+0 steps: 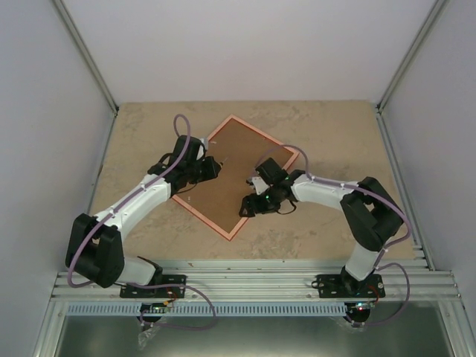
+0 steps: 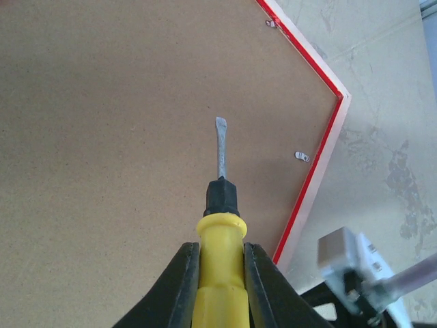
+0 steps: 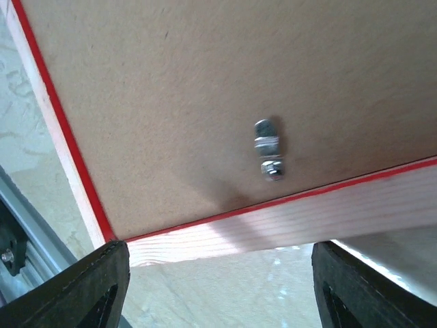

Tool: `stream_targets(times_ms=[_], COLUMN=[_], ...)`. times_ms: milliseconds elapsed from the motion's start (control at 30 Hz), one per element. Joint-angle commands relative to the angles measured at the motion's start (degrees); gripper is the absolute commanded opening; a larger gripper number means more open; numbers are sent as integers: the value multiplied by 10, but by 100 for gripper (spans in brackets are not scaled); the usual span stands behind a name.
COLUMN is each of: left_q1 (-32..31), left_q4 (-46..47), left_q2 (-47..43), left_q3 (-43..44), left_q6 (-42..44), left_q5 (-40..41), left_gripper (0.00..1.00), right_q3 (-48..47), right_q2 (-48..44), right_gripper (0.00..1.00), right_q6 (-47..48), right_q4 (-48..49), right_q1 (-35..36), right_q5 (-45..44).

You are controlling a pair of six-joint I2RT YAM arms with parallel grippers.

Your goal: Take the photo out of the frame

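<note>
The frame lies face down on the table, brown backing board up, with a pinkish rim and a thin red inner line. The photo is hidden under the board. My left gripper is shut on a yellow-handled flat screwdriver. Its blade points out over the backing board, left of a metal retaining tab. My right gripper is open and empty at the frame's near right edge. In the right wrist view its fingers straddle the wooden rim below another tab.
A second tab sits near the frame's far corner. The tan mottled table is walled by grey panels on three sides. An aluminium rail with the arm bases runs along the near edge.
</note>
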State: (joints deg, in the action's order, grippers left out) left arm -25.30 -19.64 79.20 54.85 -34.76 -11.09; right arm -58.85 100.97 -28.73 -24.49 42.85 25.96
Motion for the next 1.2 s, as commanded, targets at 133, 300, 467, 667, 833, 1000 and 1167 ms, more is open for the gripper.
stream_targets(times_ms=[133, 300, 467, 667, 833, 1000, 1167], left_q1=[6, 6, 6, 6, 6, 6, 6], left_q4=[11, 7, -3, -13, -25, -36, -34], left_q2=[-10, -7, -6, -8, -16, -16, -14], left_q3=[-7, -3, 2, 0, 2, 5, 7], left_q6=[-1, 0, 0, 0, 3, 7, 8], left_q5=[-10, -9, -10, -13, -3, -2, -9], left_gripper=[0, 0, 0, 0, 0, 0, 0], right_q3=[-48, -81, -125, -209, -276, -314, -315], right_q2=[-57, -31, 28, 118, 197, 240, 259], right_gripper=[73, 73, 73, 73, 73, 73, 69], right_q6=[108, 146, 145, 145, 151, 171, 187], right_q4=[-65, -36, 38, 79, 75, 67, 47], right_q1=[-109, -192, -259, -301, -314, -316, -315], right_q5=[-20, -30, -42, -48, -48, -44, -17])
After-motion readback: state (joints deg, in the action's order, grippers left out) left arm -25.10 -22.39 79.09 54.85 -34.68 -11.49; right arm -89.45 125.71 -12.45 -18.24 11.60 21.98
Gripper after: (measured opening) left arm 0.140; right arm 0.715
